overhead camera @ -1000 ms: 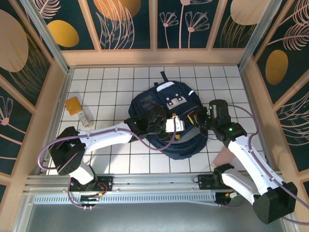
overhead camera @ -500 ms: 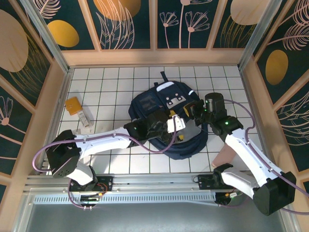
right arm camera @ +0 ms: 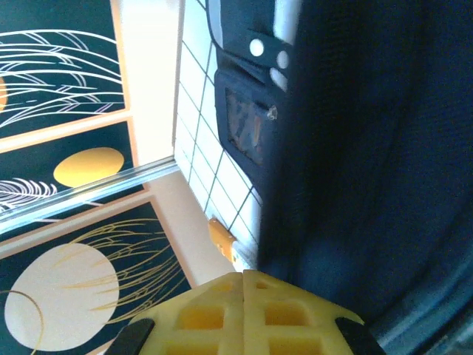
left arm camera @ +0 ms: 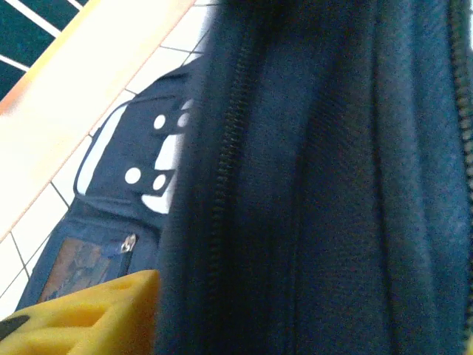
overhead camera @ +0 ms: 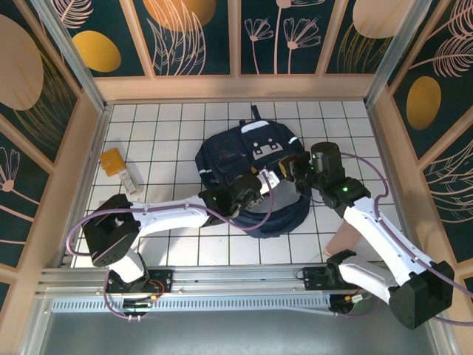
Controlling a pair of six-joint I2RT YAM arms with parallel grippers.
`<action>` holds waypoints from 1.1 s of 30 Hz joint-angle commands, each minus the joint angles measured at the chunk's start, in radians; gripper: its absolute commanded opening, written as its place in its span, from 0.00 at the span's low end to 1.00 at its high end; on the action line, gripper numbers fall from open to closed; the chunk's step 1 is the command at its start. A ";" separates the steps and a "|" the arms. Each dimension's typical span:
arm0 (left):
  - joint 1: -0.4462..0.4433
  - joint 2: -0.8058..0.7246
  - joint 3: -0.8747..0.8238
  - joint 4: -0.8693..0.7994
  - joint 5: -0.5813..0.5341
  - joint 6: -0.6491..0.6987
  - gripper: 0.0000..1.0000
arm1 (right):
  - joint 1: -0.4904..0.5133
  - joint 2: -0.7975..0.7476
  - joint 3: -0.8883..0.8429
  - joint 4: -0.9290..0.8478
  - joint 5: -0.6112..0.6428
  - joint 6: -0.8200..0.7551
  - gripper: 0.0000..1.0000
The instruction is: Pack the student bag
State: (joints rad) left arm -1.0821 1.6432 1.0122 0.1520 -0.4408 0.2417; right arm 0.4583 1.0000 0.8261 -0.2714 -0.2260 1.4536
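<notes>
Left fingers (left arm camera: 89, 314), right fingers (right arm camera: 244, 314) against student bag (overhead camera: 251, 148); arms angled inward.

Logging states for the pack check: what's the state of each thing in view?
student bag: lying flat on the table, both grippers at it.
left gripper: on bag fabric, jaws unclear.
right gripper: shut, at bag's right edge.
orange packet: lying on table, left, untouched.

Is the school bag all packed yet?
Not yet. Done: nothing I can see. In hand: the left tool and right tool are both at the student bag, up against its fabric by a zipper. Left: the orange packet lies out on the table, away from the bag.
</notes>
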 commanded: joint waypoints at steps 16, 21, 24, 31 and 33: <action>0.342 -0.012 0.120 -0.028 0.132 0.092 0.00 | -0.196 -0.029 -0.049 -0.625 0.537 -0.221 0.99; 0.381 -0.019 0.163 -0.008 0.167 0.127 0.00 | -0.419 -0.042 -0.186 -0.637 0.548 -0.330 0.99; 0.406 -0.017 0.195 -0.007 0.225 0.139 0.00 | -0.500 -0.058 -0.230 -0.634 0.581 -0.339 0.99; 0.412 -0.027 0.236 -0.018 0.352 0.148 0.00 | -0.592 0.021 -0.250 -0.622 0.580 -0.285 0.99; 0.412 -0.039 0.222 -0.008 0.396 0.128 0.00 | -0.613 0.063 -0.281 -0.554 0.579 -0.299 0.99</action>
State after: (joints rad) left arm -0.6727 1.6405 1.1988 0.0593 -0.1528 0.3847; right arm -0.1303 1.0183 0.5854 -0.8543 0.3058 1.1378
